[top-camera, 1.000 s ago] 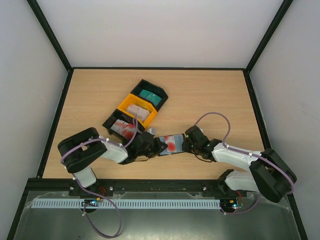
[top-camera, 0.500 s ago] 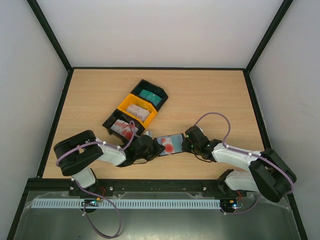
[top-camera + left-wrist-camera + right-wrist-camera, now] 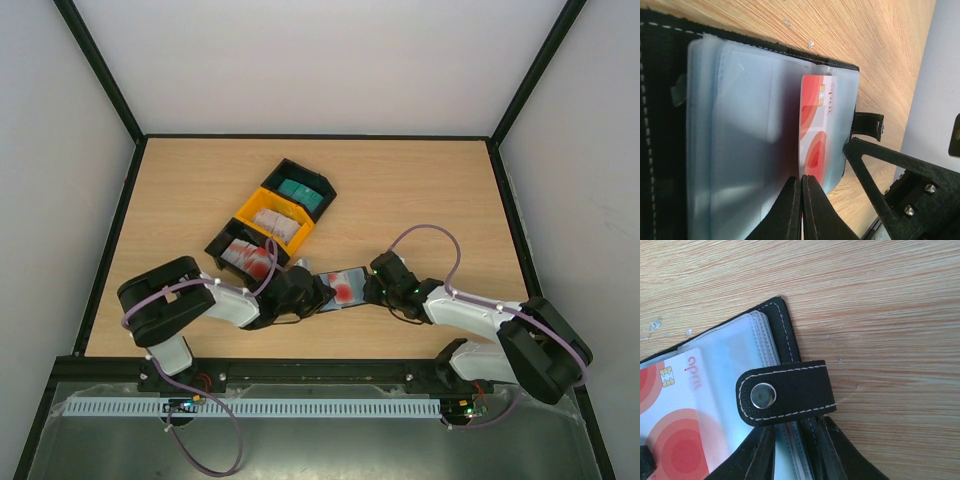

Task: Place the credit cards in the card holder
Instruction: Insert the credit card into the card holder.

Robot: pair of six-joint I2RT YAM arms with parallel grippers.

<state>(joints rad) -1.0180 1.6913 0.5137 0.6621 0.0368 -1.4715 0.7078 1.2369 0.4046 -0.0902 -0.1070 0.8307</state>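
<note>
We see the card holder (image 3: 343,287) lying open betw. both claws. The red-and-white card (image 3: 816,130) is only partly in a clear sleeve (image 3: 740,125). Its long axis is in line w/ our left gripper (image 3: 801,177), its edge held in the closed tips. The right gripper (image 3: 794,432) pinches the holder's edge under the strap (image 3: 785,396). Vs half a sec ago, the left has pushed back in.
</note>
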